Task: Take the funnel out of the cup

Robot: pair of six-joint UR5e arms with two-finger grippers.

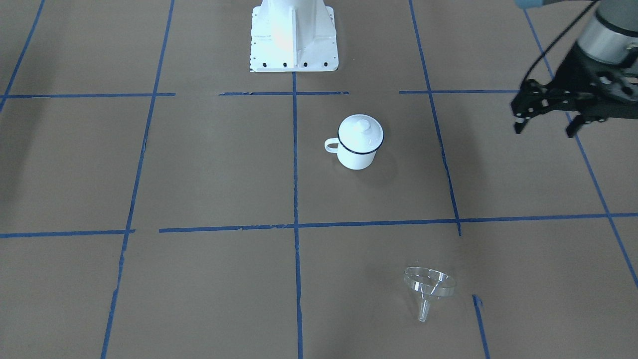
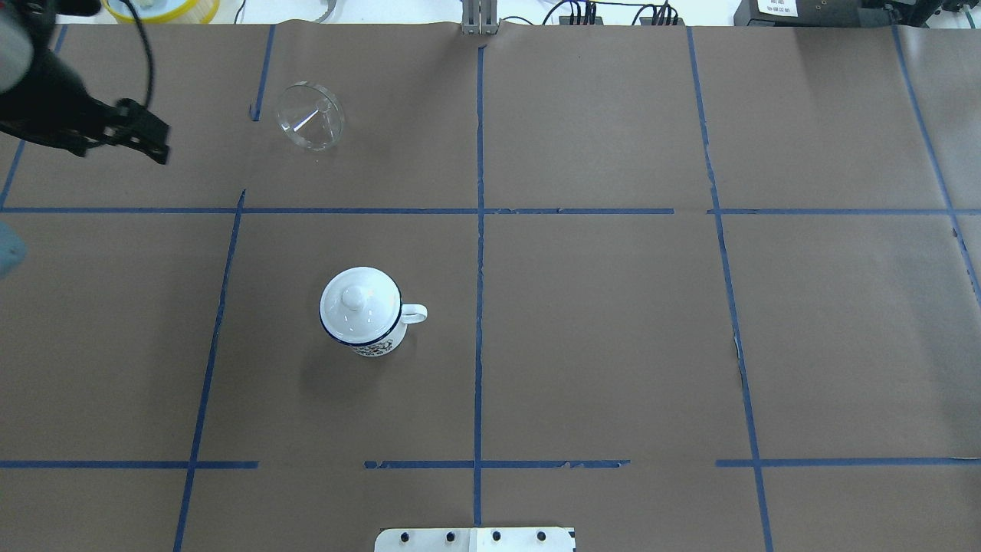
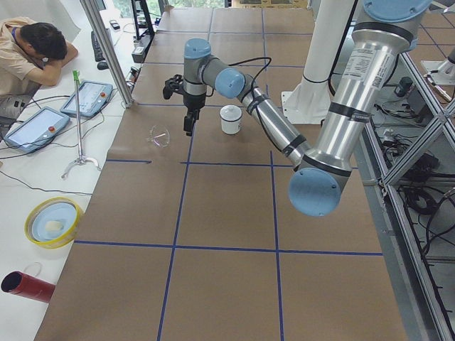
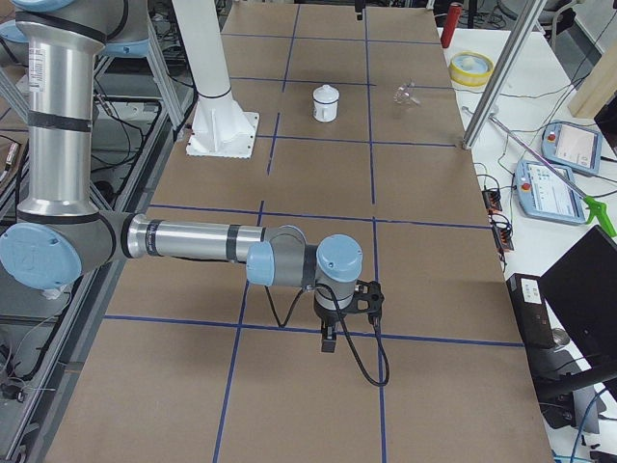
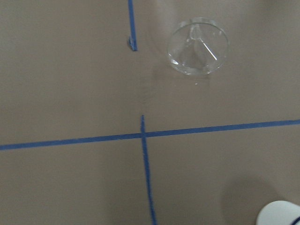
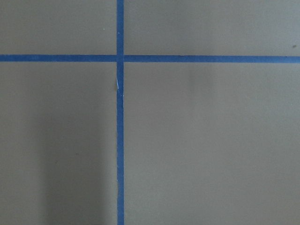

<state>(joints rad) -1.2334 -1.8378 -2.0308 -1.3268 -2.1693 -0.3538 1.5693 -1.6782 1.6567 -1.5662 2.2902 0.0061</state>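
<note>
The clear funnel [image 1: 428, 284] lies on its side on the brown table, apart from the cup; it also shows in the overhead view [image 2: 309, 116] and the left wrist view [image 5: 198, 46]. The white cup [image 1: 356, 155] with a dark blue rim stands upright near the table's middle [image 2: 377, 346], with a round white knobbed lid [image 1: 361, 132] on top. My left gripper [image 1: 545, 130] is open and empty, in the air off to the side of both [image 2: 142, 142]. My right gripper [image 4: 330, 338] shows only in the exterior right view, far from both; it is open.
The white robot base [image 1: 294, 40] stands behind the cup. Blue tape lines cross the table. A yellow round dish [image 3: 53, 222], a red cylinder [image 3: 25, 284] and a seated person [image 3: 28, 50] are off the table's edge opposite the robot base.
</note>
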